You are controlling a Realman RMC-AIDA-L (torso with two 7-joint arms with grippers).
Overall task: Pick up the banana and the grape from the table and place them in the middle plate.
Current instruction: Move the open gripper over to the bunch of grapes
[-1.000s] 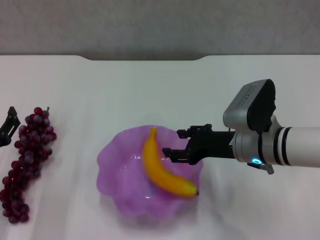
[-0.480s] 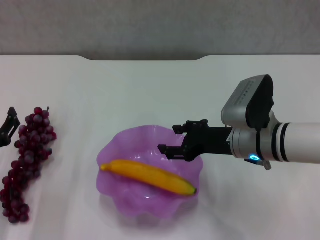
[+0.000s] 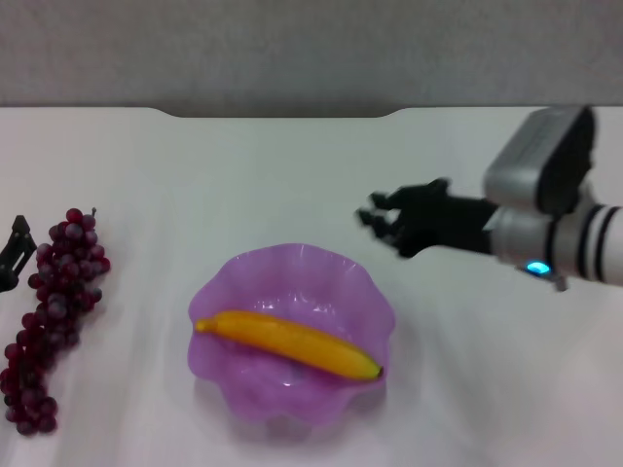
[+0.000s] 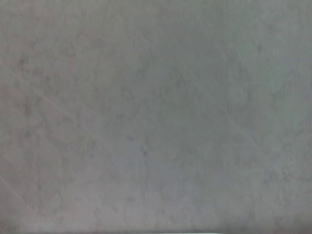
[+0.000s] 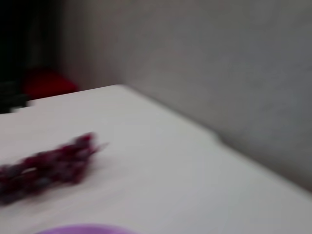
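Observation:
The yellow banana [image 3: 288,343] lies flat inside the purple scalloped middle plate [image 3: 362,295] at the centre front of the white table [image 3: 292,175]. The dark red grape [image 3: 54,311] bunch rests on the table at the far left, and it also shows in the right wrist view as the grape [image 5: 48,165] beyond the plate's rim [image 5: 83,229]. My right gripper [image 3: 375,212] hovers partly closed and empty above the table, up and to the right of the plate. Only a black tip of my left gripper [image 3: 14,249] shows at the left edge, just beside the grapes.
The table's notched far edge [image 3: 282,114] meets a grey wall. Bare tabletop lies between the grapes and the plate and all around the right arm. The left wrist view shows only a plain grey surface.
The banana dropped from leaning in the open right gripper to lying flat in the plate. The right gripper then pulled away up and to the right. The left arm stayed put.

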